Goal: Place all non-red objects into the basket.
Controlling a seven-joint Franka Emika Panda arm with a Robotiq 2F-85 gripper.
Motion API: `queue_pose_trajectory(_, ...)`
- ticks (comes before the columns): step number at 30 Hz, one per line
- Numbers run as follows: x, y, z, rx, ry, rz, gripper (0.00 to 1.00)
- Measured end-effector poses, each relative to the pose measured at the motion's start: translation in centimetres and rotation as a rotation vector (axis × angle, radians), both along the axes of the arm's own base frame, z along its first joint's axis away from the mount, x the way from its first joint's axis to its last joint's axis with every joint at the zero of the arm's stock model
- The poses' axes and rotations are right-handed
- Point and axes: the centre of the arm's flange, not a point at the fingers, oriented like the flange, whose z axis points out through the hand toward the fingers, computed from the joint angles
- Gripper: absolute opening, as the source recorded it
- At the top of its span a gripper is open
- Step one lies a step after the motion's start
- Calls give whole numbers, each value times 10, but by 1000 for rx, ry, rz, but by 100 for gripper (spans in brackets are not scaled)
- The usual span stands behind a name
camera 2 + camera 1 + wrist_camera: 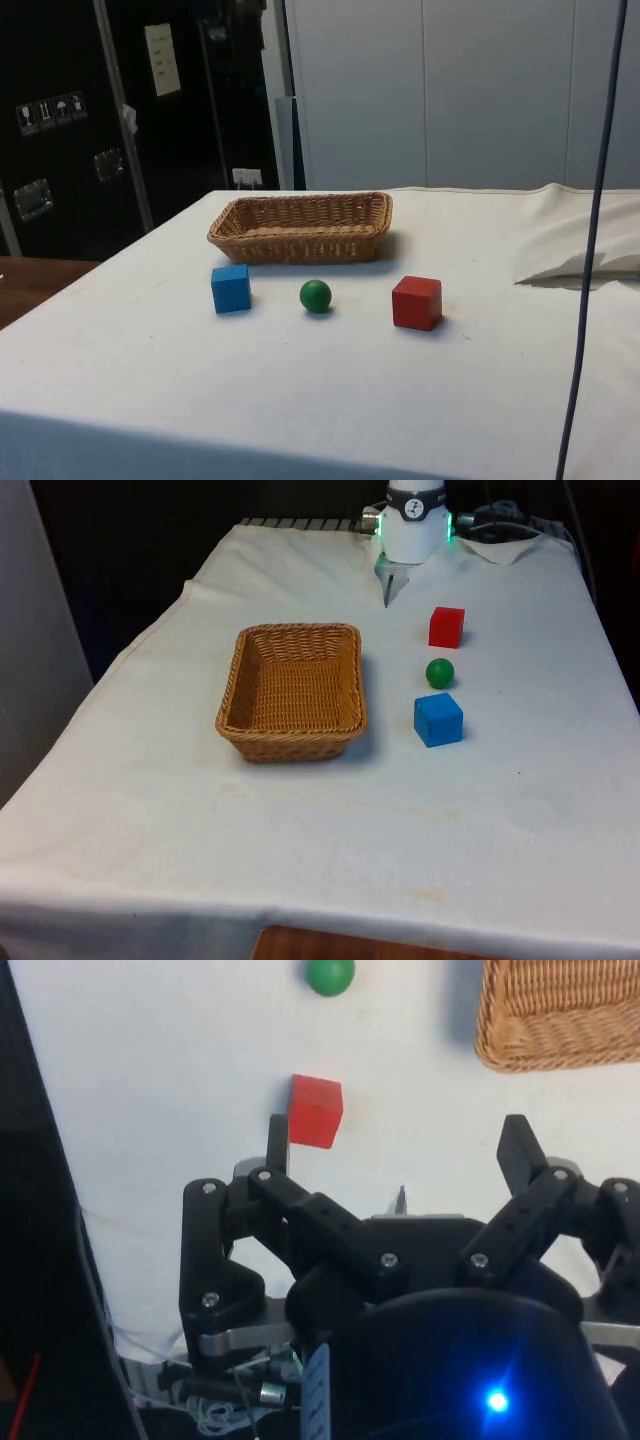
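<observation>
White cloth covers the surface [300, 830], on which a wicker basket [293, 690] lies with nothing inside. Toward the front view's right of the basket, three things stand in a row, each apart from the next: a red cube [446, 626] farthest back, a green ball [439, 672] in the middle, and a blue cube [438, 719] nearest the camera. High above the cloth, nearer the front camera than the red cube, hangs the tool [400, 1150], its two fingers [520, 1150] spread apart and holding nothing.
</observation>
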Motion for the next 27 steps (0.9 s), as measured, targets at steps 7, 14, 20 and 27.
queue_pose_trajectory(7, 3, 11, -1, 2, -22, 11, 100)
queue_pose_trajectory(14, 8, 25, -7, 8, -47, 39, 100)
queue_pose_trajectory(20, 11, 28, -12, 9, -53, 58, 100)
queue_pose_trajectory(27, 9, 36, -25, 14, -78, 83, 100)
